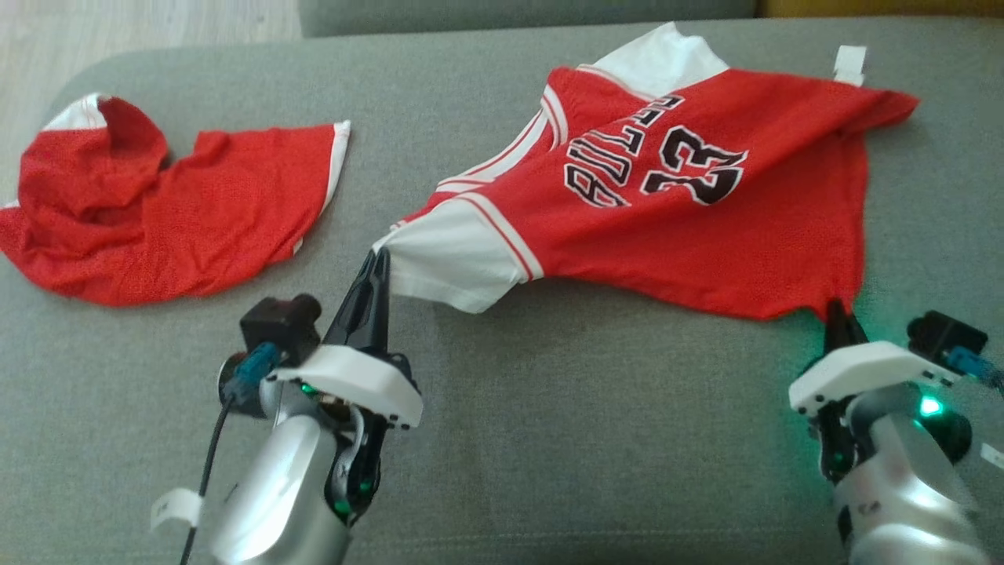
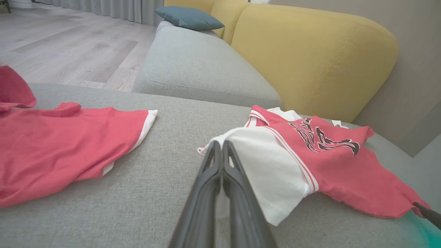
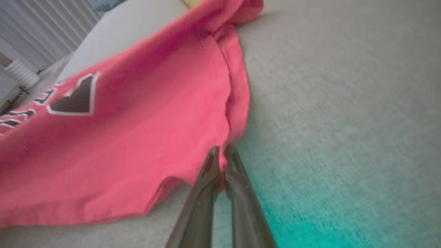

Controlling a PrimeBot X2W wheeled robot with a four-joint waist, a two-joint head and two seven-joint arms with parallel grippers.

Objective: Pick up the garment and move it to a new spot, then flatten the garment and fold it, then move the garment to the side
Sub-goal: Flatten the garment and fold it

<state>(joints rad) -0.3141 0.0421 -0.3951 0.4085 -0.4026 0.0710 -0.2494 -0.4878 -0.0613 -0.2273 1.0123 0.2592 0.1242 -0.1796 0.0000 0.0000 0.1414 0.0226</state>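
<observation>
- Head view: two red garments lie on the grey sofa seat [image 1: 596, 424]. One is the numbered jersey [image 1: 667, 220], spread toward the right. The other is a second red garment [image 1: 180, 220], crumpled at the left, well apart from it.
- There are two grippers. The left gripper [image 1: 376, 263] is pressed together, pinching the tip of the jersey's white sleeve. The right gripper [image 1: 838, 310] pinches the jersey's near hem corner.
- Left wrist view: the fingers meet on the sleeve edge. One blue cushion [image 2: 189, 18] lies on the far seat beside one yellow backrest [image 2: 310, 58].
- Right wrist view: it is blurred, and the fingers meet on the red hem.
</observation>
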